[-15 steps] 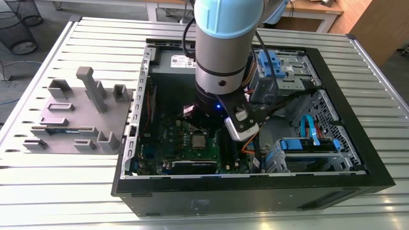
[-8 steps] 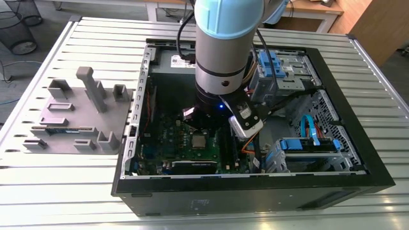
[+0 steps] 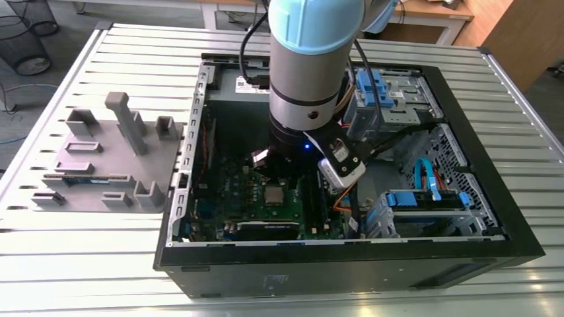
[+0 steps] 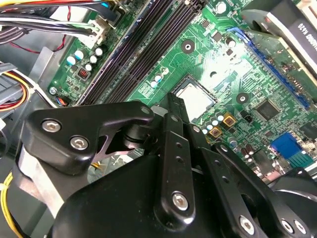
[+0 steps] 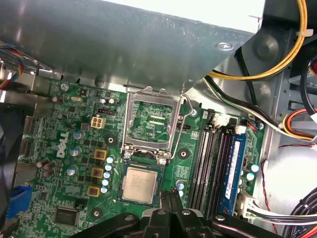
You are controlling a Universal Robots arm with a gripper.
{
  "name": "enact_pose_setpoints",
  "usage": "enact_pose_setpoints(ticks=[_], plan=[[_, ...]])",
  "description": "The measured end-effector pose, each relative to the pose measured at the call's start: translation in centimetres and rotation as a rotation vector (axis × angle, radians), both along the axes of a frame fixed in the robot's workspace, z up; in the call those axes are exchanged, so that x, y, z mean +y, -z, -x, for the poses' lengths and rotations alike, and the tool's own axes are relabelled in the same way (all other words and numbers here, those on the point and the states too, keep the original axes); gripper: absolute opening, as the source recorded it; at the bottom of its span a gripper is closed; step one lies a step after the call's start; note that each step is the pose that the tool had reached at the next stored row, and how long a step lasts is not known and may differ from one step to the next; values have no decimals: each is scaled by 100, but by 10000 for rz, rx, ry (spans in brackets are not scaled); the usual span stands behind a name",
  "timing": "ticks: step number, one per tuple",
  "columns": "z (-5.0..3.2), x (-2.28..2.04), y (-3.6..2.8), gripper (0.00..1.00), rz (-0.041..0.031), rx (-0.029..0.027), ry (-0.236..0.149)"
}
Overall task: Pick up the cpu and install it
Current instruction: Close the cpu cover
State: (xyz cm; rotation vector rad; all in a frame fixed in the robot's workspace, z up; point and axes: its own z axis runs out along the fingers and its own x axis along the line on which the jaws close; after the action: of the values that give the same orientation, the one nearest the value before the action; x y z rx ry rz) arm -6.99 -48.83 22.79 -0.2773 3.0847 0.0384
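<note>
**A:** Tray first, then rightward. What do you count?

**B:** You have one grey tray point(image 3: 105, 165) at the exterior view's left, on the slatted table point(image 3: 88, 251). In the middle is one open computer case point(image 3: 352, 277), with one arm point(image 3: 308, 59) reaching down into it.

**A:** And the cpu?

**B:** One cpu point(image 5: 140, 184), just below the middle of the exterior view. It lies flat in the socket of the green board point(image 5: 188, 148). The one hinged metal frame point(image 5: 151, 121) is tipped open beside it.

**A:** The gripper?

**B:** Your gripper point(image 5: 172, 198) has its tips pressed together with nothing between them. It hovers just beside the cpu's edge.

**A:** How do you do this step well?

**B:** I'd judge this to be the seating step. Check that the chip sits level and square in its recess on all four sides. Don't press on it, and hold the closed tips clear of the frame. A sideways nudge could shift the chip.

**A:** Anything further right?

**B:** Four memory slots point(image 5: 208, 163), by my count, and one memory stick point(image 5: 237, 158) filling one of them.
</note>
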Motion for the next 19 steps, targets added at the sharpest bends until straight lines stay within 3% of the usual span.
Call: enact_pose_setpoints(ticks=[5,12,19], plan=[[0,23,0,11,1,0,-1],[0,137,2,11,-3,0,0],[0,246,4,11,-61,-1,-1]])
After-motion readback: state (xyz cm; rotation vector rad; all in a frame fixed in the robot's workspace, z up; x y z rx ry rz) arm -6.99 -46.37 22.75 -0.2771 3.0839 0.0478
